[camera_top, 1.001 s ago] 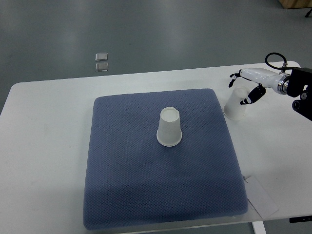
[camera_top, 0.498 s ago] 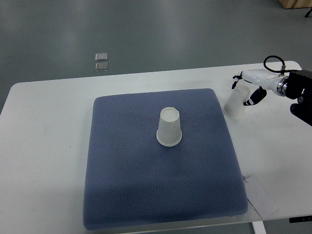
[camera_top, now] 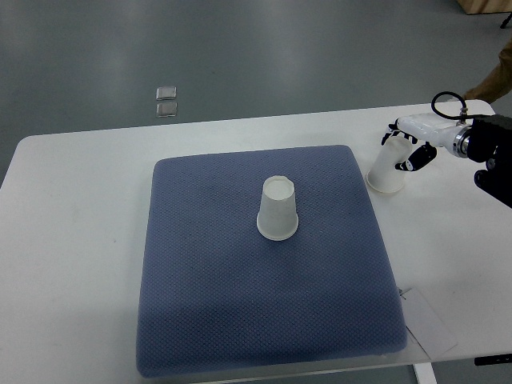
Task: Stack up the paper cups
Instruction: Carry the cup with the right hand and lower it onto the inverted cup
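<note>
Table (camera_top: 80, 208): white top, blue mat (camera_top: 264, 320) laid across the middle. Only one view to go on, top cam looking down steeply.
Centre cup (camera_top: 278, 210): paper cup, upside down, on the mat approx mid-way, nothing near it.
Second cup (camera_top: 387, 168): also upside down, upright on its rim, just off the mat's right edge near the far corner; its wide rim looks to be resting on the bare table.
Right hand (camera_top: 408, 146): arm comes in from the right edge; fingers (camera_top: 415, 161) wrapped round the top part of the second cup, thumb side at the near, right-hand wall, so gripping it.
Left hand: not in pic.
Stage, my guess: pick-up just beginning, cup not clear of the table yet; stacking itself not done.
Risk 1: thin cup, squeeze too hard & the wall buckles, then it won't slide over the other one.
Risk 2: grip is high, so it may swing or slip on the lift.
Risk 3: coming down off-centre could knock the centre cup over, nothing holds it on the soft mat.
</note>
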Action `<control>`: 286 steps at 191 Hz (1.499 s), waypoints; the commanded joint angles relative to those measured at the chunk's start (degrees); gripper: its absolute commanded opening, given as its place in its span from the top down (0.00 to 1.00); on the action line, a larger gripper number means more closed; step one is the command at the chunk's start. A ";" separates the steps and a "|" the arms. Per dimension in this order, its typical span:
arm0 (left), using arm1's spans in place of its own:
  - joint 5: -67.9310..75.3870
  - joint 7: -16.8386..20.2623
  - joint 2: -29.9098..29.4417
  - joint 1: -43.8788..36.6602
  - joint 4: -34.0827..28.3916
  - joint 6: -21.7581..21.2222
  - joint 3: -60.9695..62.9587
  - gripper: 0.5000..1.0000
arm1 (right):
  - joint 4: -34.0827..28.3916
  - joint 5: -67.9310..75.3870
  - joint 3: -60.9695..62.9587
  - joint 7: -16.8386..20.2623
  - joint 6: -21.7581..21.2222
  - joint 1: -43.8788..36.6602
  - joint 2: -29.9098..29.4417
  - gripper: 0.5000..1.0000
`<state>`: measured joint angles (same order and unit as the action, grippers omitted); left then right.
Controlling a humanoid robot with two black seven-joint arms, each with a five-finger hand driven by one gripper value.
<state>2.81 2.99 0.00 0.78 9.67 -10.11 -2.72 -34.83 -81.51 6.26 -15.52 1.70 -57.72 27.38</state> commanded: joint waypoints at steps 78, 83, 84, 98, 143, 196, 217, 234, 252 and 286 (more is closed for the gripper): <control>0.00 0.00 0.00 0.01 0.00 0.00 0.00 0.00 | -23.79 16.12 0.68 0.05 -11.46 -20.24 8.39 1.00; 0.00 0.00 0.00 -0.07 0.00 0.00 0.00 0.00 | -24.58 16.21 0.86 0.14 -11.81 -20.68 8.30 1.00; 0.00 0.00 0.00 0.01 0.00 0.00 0.00 0.00 | -25.02 16.12 1.03 0.14 -11.98 -20.85 8.21 1.00; 0.00 0.00 0.00 0.01 0.00 0.00 0.00 0.00 | -26.87 16.12 1.65 0.22 -14.09 -21.64 7.42 1.00; 0.00 0.00 0.00 0.01 0.00 0.00 0.00 0.00 | -29.33 14.80 2.18 0.93 -18.05 -21.38 3.38 1.00; 0.00 0.00 0.00 0.01 0.00 0.00 0.00 0.00 | -30.03 5.66 2.09 0.75 -18.67 -19.89 0.22 1.00; 0.00 0.00 0.00 0.01 0.00 0.00 0.00 0.00 | -30.74 3.55 2.00 0.40 -18.93 -19.80 0.22 1.00; 0.00 0.00 0.00 0.01 0.00 0.00 0.00 0.00 | -31.44 2.15 2.00 0.31 -20.34 -19.97 0.39 1.00; 0.00 0.00 0.00 0.01 0.00 0.00 0.00 0.00 | -32.58 1.97 2.00 0.22 -21.92 -20.32 0.65 1.00; 0.00 0.00 0.00 0.01 0.00 0.00 0.00 0.00 | -34.25 -0.23 2.00 -0.21 -22.09 -20.24 0.65 1.00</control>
<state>2.81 2.99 0.00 0.78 9.67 -10.11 -2.72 -68.09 -80.38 8.26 -15.32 -20.28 -77.96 28.09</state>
